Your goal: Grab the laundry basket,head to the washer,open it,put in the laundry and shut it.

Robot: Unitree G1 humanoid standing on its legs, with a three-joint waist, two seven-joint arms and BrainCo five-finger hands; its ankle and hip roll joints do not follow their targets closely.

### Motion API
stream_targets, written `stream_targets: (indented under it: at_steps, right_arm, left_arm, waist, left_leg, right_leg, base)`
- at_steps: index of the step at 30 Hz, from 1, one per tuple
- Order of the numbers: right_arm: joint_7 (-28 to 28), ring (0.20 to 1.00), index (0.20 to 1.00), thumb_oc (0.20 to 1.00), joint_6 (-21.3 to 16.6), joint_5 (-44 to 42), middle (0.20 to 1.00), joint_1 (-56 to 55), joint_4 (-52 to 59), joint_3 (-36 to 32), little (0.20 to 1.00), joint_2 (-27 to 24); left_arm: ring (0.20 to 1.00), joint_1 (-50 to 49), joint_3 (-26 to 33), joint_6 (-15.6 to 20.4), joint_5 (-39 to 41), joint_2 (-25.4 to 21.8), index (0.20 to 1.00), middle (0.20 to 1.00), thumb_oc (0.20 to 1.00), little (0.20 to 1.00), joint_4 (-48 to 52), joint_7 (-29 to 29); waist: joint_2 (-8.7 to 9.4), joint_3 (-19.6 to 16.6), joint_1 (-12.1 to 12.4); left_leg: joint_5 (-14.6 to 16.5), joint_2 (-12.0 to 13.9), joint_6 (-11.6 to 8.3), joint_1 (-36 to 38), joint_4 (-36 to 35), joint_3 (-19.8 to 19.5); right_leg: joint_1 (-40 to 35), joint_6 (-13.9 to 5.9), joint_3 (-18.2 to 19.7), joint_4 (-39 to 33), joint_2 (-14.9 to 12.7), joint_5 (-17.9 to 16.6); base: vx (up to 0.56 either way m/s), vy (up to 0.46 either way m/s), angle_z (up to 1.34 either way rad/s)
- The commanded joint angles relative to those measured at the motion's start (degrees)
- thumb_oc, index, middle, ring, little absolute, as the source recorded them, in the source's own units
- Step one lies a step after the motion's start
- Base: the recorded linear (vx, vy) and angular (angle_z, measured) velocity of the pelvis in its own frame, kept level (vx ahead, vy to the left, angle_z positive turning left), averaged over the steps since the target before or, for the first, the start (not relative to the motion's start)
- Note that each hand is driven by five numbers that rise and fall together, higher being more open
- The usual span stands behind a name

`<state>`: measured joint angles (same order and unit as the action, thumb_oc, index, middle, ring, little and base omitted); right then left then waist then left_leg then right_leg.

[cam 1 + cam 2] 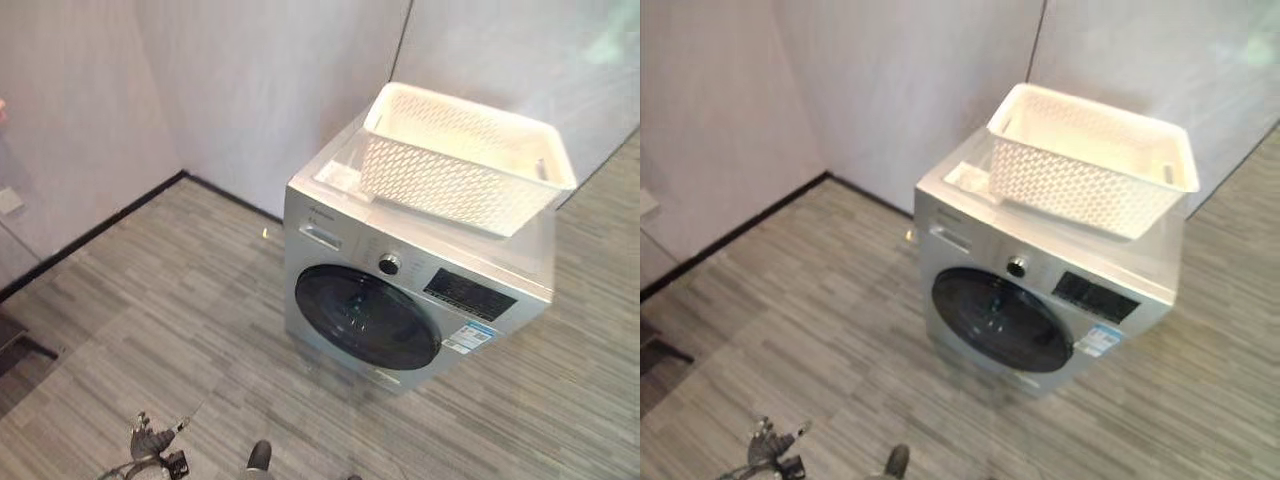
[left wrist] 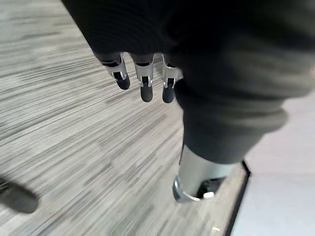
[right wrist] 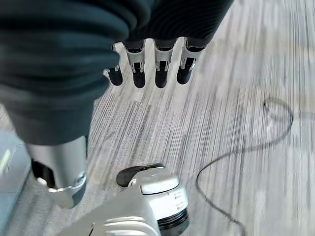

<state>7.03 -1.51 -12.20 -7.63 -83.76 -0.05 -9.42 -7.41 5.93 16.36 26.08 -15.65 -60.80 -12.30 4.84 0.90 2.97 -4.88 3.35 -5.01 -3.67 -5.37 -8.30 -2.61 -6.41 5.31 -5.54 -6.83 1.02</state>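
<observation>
Washer (image 1: pixel 400 300), silver front-loader, stands on the grey striped floor (image 1: pixel 150 330) right of centre and far from the robot, close to the pale wall (image 1: pixel 230 90). Round dark door (image 1: pixel 367 316) looks closed. Laundry basket (image 1: pixel 465 160), white perforated plastic, sits on top of the washer, flat, turned a little askew. No laundry visible inside from this angle; cannot tell if any lies at the bottom. Control knob (image 1: pixel 389 264) sits above the door, dark panel (image 1: pixel 468 293) to its right.

Left robot hand (image 2: pixel 142 78) hangs over bare floor, fingers straight and relaxed, apart, holding nothing. Right robot hand (image 3: pixel 147 66) likewise hangs over floor, fingers straight, empty.

Risks, as a judgement: the basket just rests on the washer's top, so a one-sided pull or a nudge to the washer could tip it off. Swinging the door open while the basket is perched above could also knock it.

The basket is well apart from both robot hands: far and up to the right, while both hang low near the robot.
</observation>
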Motion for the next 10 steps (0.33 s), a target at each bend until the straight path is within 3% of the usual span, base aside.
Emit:
stream_targets:
  at_steps: [1, 10]
  right_arm:
    - [0.3, 1.0, 1.0, 1.0, -0.6, -3.1, 1.0, 0.5, -0.8, -1.5, 1.0, -1.1]
    - [0.5, 1.0, 1.0, 1.0, -1.2, -2.7, 1.0, 2.9, 2.9, 1.7, 1.0, -1.3]
  left_arm:
    - [1.0, 0.3, 0.4, 1.3, -0.9, 0.3, 1.0, 1.0, 1.0, 1.0, -2.5, 2.2]
    - [1.0, 0.9, -4.9, -2.3, -7.2, 1.7, 1.0, 1.0, 1.0, 1.0, -9.4, 5.2]
  waist:
    - [-0.99, -0.4, 0.0]
    - [-2.34, -1.4, -2.5]
  left_leg:
    - [4.1, 2.0, 1.56, 0.5, 0.7, -2.0]
    - [4.6, 2.6, 1.86, 2.2, 0.4, 0.3]
  right_leg:
    - [0.6, -2.55, -0.8, 2.7, -0.9, 3.1]
    - [1.4, -2.45, 1.2, 3.2, -0.4, 2.3]
  base:
    - [0.01, 0.017, -0.27]
    - [0.0, 0.024, -0.15]
